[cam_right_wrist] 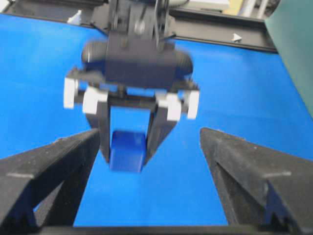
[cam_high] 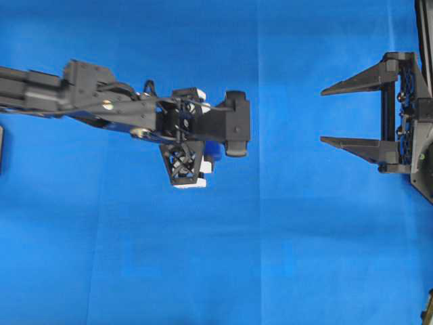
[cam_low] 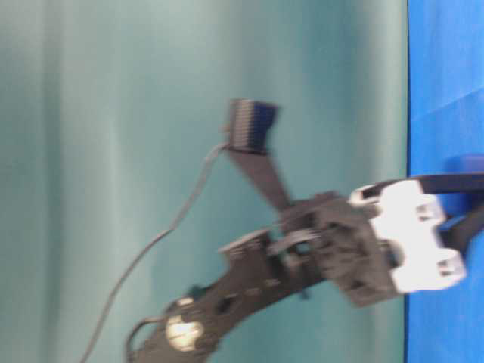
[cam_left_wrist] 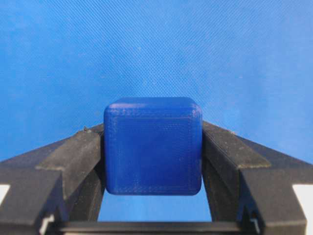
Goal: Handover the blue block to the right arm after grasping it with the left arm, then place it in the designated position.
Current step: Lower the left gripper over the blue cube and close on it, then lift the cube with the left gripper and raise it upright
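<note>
Overhead: left arm (cam_high: 101, 101) reaches toward middle over blue cloth (cam_high: 291, 257); left end effector (cam_high: 203, 159) points down, blue block (cam_high: 212, 149) barely visible beneath it; right end effector (cam_high: 345, 115) wide open, empty, well apart.
Table-level: blurred; grip cannot be told.
Left wrist: block (cam_left_wrist: 153, 145) clamped between both fingers (cam_left_wrist: 78, 156).
Right wrist: block (cam_right_wrist: 127, 152) held at fingertips of left end effector (cam_right_wrist: 128, 147), ahead between open right fingers (cam_right_wrist: 54, 166).

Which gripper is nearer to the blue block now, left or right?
Left. The left gripper is shut on the blue block; the right gripper stands open, apart from it.
</note>
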